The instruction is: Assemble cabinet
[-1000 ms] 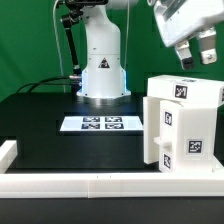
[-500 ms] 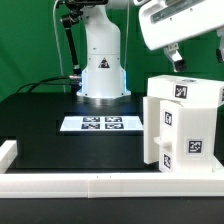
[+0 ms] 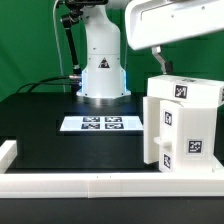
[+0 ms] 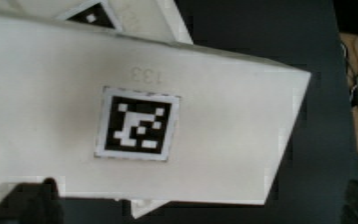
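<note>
The white cabinet (image 3: 182, 125), blocky and carrying several square black-and-white tags, stands on the black table at the exterior view's right. My gripper (image 3: 163, 66) hangs just above its top, toward the exterior view's right; the arm's white hand hides most of it. In the wrist view the cabinet's top face (image 4: 158, 110) with one tag fills the picture. My gripper (image 4: 194, 205) shows only as two dark fingertips (image 4: 25, 200) spread far apart with nothing held between them. It is open and does not touch the cabinet.
The marker board (image 3: 100, 124) lies flat in the middle of the table in front of the robot's white base (image 3: 102, 70). Long white border rails run along the front edge (image 3: 100, 186) and the left corner (image 3: 8, 152).
The arm's hand has turned in place above the cabinet. The cabinet has not moved.
</note>
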Robot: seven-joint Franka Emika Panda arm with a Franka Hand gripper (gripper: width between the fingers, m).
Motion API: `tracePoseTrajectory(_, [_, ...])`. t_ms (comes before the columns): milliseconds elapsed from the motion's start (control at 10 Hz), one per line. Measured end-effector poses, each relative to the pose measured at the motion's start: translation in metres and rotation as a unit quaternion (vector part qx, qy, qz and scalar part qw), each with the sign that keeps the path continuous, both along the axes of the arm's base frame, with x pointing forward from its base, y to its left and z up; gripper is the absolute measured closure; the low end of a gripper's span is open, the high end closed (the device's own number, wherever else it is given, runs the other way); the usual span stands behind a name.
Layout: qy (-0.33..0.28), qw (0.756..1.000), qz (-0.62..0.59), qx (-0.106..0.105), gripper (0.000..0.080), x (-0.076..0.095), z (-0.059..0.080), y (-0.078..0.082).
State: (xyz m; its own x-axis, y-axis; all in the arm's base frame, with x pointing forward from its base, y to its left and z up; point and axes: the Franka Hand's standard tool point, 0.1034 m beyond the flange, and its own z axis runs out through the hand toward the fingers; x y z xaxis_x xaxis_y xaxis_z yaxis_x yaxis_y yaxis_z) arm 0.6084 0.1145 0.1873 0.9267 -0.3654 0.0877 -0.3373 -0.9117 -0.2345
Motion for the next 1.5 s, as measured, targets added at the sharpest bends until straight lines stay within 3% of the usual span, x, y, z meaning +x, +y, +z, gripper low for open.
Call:
tracePoseTrajectory(100, [-0.007,0.999,0.044,-0.008,0.0002,0.000,0.000,-0.001])
tracePoseTrajectory(400, [-0.016,0.974,0.216,-0.063,0.0002,0.001,-0.001,0.000])
tracePoseTrajectory(900, [-0.035,0.937,0.338,-0.085,0.0002,0.001,-0.001,-0.005])
tracePoseTrajectory(1400, [-0.041,0.860,0.497,-0.107,0.0002,-0.007,-0.012,-0.005])
tracePoseTrajectory(1500, [-0.039,0.865,0.488,-0.106,0.0002,-0.009,-0.016,-0.006])
